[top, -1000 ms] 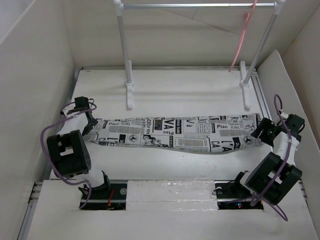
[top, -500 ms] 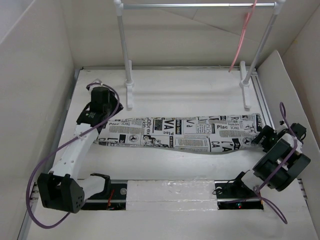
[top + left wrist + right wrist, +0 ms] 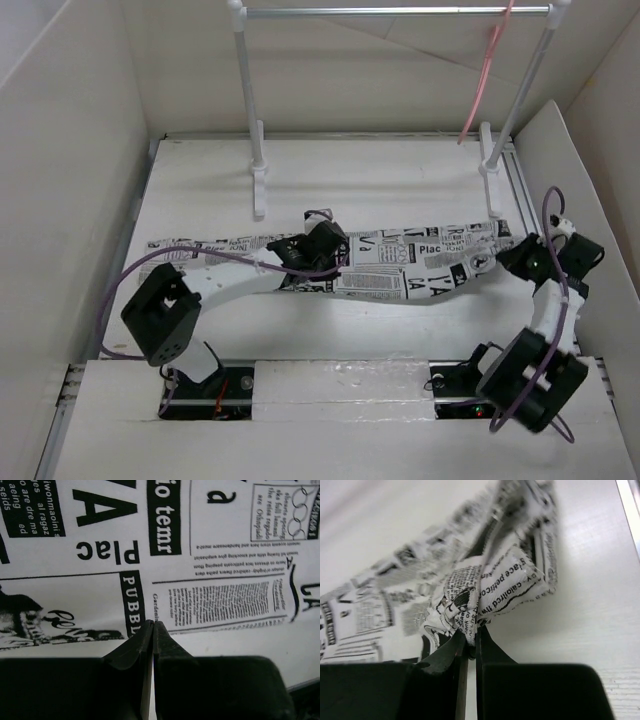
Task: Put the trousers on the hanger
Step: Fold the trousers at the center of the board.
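Since half a second ago the left arm has swung in from the trousers' left end to their middle, and the cloth has shifted a little to the left, its right end now bunched and lifted.

From the top camera, the soft white cloth trousers printed with black newspaper text lie in a long strip across the white table, in front of the white-posted rack with its silver bar. The left gripper is over the strip's middle. The right gripper holds the right end. The thin pale pink rod hanger hangs from the bar's right end, well apart from the cloth.

At the left wrist, the trousers fill the view, flat and smooth. The left gripper has its fingers pressed together, tips a little above the fabric; no cloth shows between them.

At the right wrist, the right gripper is closed on a bunched fold of the trousers, which rises crumpled above the table.

The step in hand looks like gathering and folding the trousers at the middle, early in the task. Next, the left gripper likely needs a sure pinch at mid-length, so that both arms can raise the cloth toward the hanger and drape it over the lower rod.
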`<move>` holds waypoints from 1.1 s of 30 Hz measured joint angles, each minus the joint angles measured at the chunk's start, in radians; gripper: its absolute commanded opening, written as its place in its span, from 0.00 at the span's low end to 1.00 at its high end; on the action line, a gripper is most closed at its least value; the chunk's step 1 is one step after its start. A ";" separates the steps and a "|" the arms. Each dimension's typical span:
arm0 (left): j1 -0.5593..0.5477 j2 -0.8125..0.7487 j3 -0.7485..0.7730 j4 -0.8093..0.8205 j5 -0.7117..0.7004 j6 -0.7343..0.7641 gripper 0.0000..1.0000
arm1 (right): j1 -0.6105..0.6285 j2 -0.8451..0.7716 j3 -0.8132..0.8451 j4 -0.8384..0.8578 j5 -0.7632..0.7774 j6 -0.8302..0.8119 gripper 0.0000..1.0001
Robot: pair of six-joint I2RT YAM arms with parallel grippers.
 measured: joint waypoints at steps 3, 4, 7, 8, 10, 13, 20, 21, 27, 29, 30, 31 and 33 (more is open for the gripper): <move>0.002 0.053 0.000 0.024 -0.010 -0.025 0.00 | 0.116 -0.187 0.131 -0.124 0.020 0.014 0.00; 0.002 0.061 0.000 0.037 -0.010 -0.031 0.00 | 0.144 -0.214 0.196 -0.157 0.023 0.014 0.00; 0.000 0.075 -0.007 0.083 -0.007 -0.050 0.00 | 0.182 -0.239 0.385 -0.250 0.050 0.001 0.00; -0.004 0.078 -0.011 0.097 -0.007 -0.056 0.00 | 0.189 -0.237 0.436 -0.276 0.062 -0.009 0.00; -0.020 0.094 -0.013 0.128 -0.002 -0.069 0.00 | 0.201 -0.228 0.529 -0.328 0.085 -0.031 0.00; -0.073 0.144 -0.004 0.181 0.016 -0.093 0.00 | 0.238 -0.214 0.624 -0.383 0.116 -0.056 0.00; -0.255 0.345 0.110 0.284 0.074 -0.149 0.00 | 0.373 -0.220 0.662 -0.496 0.192 -0.107 0.00; -0.264 0.357 0.110 0.297 0.085 -0.160 0.00 | 0.393 -0.224 0.662 -0.508 0.200 -0.112 0.00; -0.264 0.442 0.165 0.343 0.122 -0.211 0.00 | 0.457 -0.253 0.675 -0.548 0.222 -0.119 0.00; -0.269 0.468 0.190 0.364 0.132 -0.224 0.00 | 0.491 -0.238 0.715 -0.566 0.234 -0.119 0.00; -0.276 0.476 0.198 0.372 0.134 -0.229 0.00 | 0.512 -0.227 0.743 -0.573 0.244 -0.119 0.00; -0.285 0.480 0.201 0.380 0.137 -0.233 0.00 | 0.539 -0.215 0.775 -0.580 0.253 -0.119 0.00; -0.311 0.481 0.203 0.380 0.144 -0.238 0.00 | 0.588 -0.193 0.839 -0.590 0.270 -0.119 0.00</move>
